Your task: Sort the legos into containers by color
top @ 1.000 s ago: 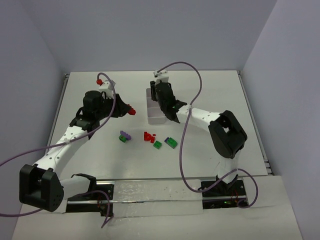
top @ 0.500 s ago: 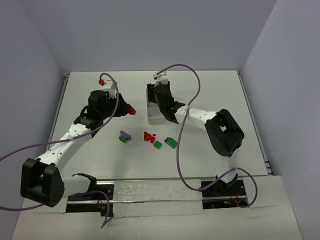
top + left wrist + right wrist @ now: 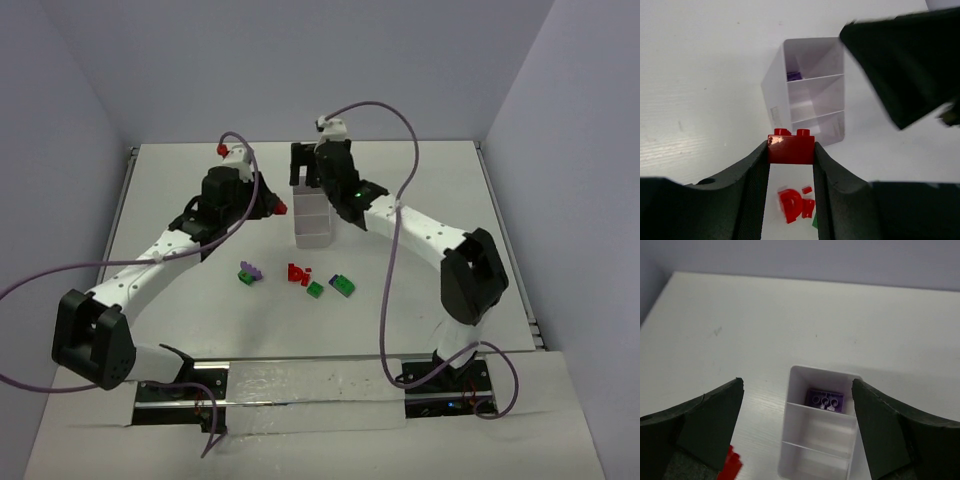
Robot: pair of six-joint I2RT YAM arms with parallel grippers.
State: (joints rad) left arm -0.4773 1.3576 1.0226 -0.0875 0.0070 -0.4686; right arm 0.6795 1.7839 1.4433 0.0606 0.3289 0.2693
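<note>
Near the middle of the table (image 3: 450, 190), the white tray (image 3: 312, 239) is now mostly seen from above. A second ago much of it was covered by the right gripper (image 3: 797, 389). That gripper has been lifted higher, and its jaws are spread wide with nothing between them. In its wrist view the tray lies below and ahead of the fingers.

A purple brick (image 3: 825, 401) is seen in the far compartment, the one farthest from the arm bases.

The left gripper (image 3: 791, 160) is clamped on a red brick (image 3: 791, 149), which is held studs-up between the two fingertips. Since the earlier pictures this gripper has been carried closer to the tray. The red brick, formerly well to the left of the tray, is now held just beside its left wall, level with the middle compartment. From the wrist view the brick is seen in front of the tray's near end. Whether it is above the rim or level with it cannot be told.

The remaining legos are unmoved on the table, nearer the bases than the tray: a purple-and-green pair (image 3: 250, 271), the red pieces (image 3: 298, 273), a small green brick (image 3: 315, 288) and a green-and-blue piece (image 3: 342, 285).
</note>
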